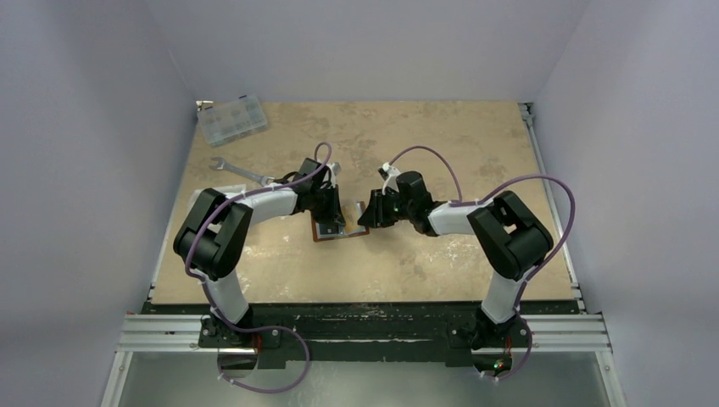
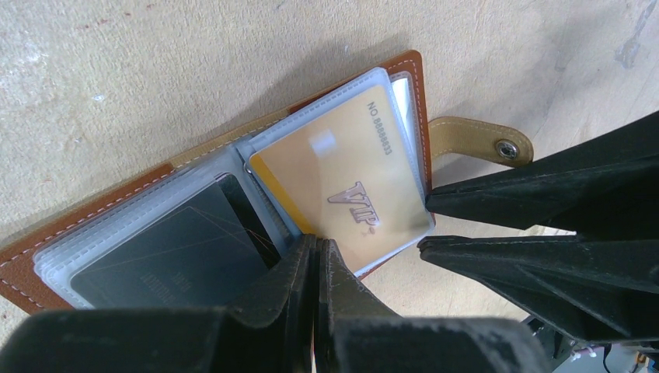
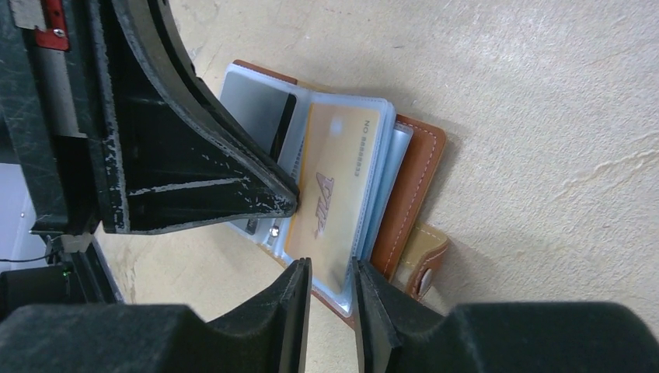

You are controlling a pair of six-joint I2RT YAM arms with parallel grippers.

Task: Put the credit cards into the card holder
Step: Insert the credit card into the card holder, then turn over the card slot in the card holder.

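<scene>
Finding: you are operating in a robotics laboratory test cell. Grounds follow. The left arm (image 1: 222, 231) and right arm (image 1: 509, 233), both black-and-white jointed machines, are bolted to a mounting plate on an aluminium extrusion rail (image 1: 161, 332) at the near edge of the table (image 1: 407, 136). Plain pale walls (image 1: 365, 42) box the bench in on three sides. Purple cables (image 1: 543, 177) loop exposed along both arms. The tabletop is a scuffed tan board. A clear compartmented parts box (image 1: 231, 119) and a silver wrench (image 1: 242, 172) lie at its far left.
</scene>
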